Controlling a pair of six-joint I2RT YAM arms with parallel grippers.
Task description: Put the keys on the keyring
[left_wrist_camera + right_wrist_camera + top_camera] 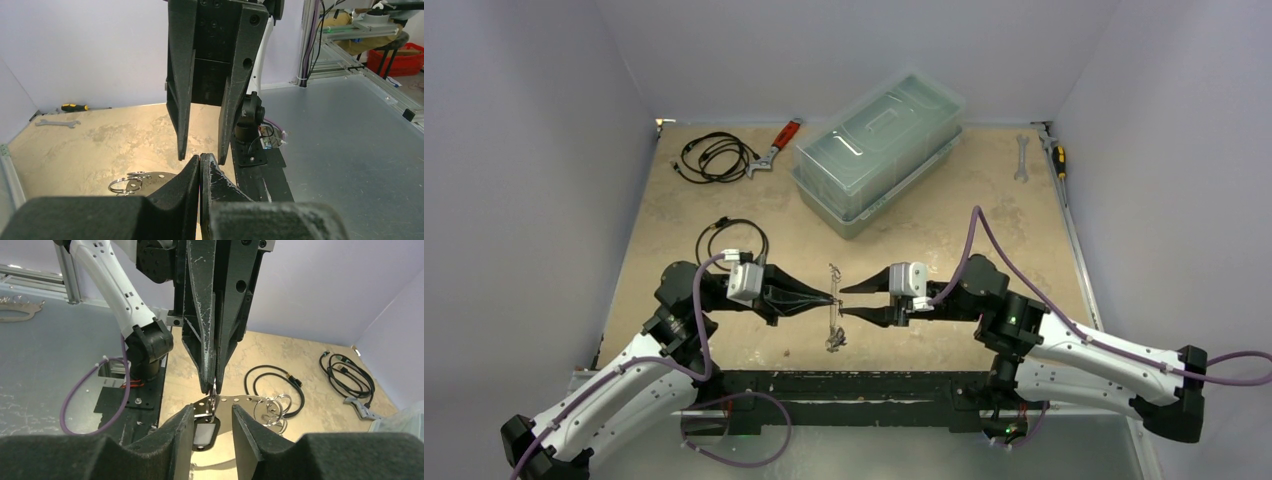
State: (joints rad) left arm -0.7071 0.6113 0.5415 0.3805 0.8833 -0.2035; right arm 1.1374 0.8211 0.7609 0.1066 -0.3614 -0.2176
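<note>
Tabletop [984,200]: left tool [832,298] (pinched) grips keyring [834,312].

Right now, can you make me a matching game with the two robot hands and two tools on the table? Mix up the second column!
Things:
1. left hand
2. right hand
3. adjustable wrench
4. screwdriver

Matches:
A. yellow and black handle
B. open
C. red handle
D. shut on the keyring

Pairs: 1-D, 2-B, 3-C, 4-A
</note>
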